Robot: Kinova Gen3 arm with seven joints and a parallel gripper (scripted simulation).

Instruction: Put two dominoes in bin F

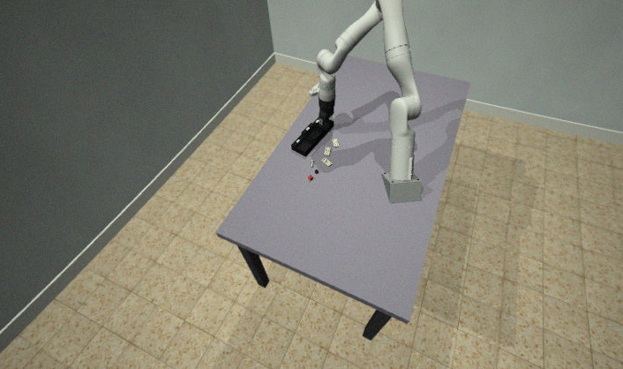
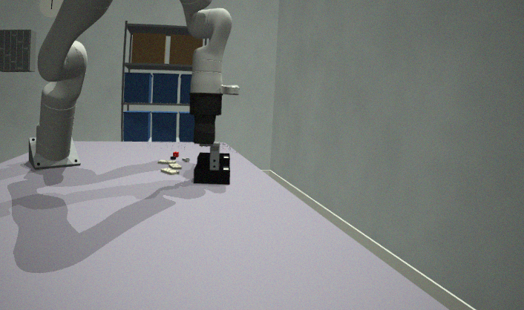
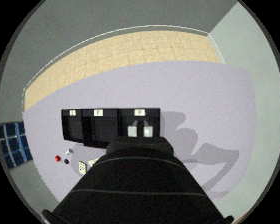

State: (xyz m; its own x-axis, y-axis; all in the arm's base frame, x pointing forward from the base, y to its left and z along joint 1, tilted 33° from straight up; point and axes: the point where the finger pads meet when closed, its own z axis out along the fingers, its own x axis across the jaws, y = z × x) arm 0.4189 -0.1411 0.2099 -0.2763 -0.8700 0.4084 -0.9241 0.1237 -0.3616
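- The black bins [image 1: 304,149] [image 2: 211,177] [image 3: 86,144] stand in a row on the desk [image 1: 327,238] [image 2: 225,238] [image 3: 201,90], near the long edge by the dark wall.
- The fingers [image 1: 320,122] [image 2: 214,157] point down into the end bin, the one nearest the desk's far short edge in the top view. They are a little bit apart. I cannot tell if a domino is pinched between them.
- The middle tag looks like an F in the wrist view. The tag by the fingers is too fuzzy to read for sure.
- Three dominoes lie flat on the desk, between the bins and the arm's foot: the first domino [image 1: 335,142] [image 2: 169,170], the middle domino [image 1: 326,150] [image 2: 174,165] [image 3: 93,162] and the last domino [image 1: 326,161] [image 2: 166,162] [image 3: 82,167].
- A red block [image 1: 310,177] [image 2: 175,154] [image 3: 57,158], a small black thing [image 1: 316,171] [image 2: 173,157] [image 3: 66,161] and a small pale thing [image 1: 311,162] [image 2: 185,159] [image 3: 69,152] are out on the desk too. That is where they should be.
- I can't see a domino in any bin, but the insides are dark. So I can't say that one or two are done.
- The job does not look finished, I think. Bin F must end up with just two dominoes, and the arm must go away from everything.
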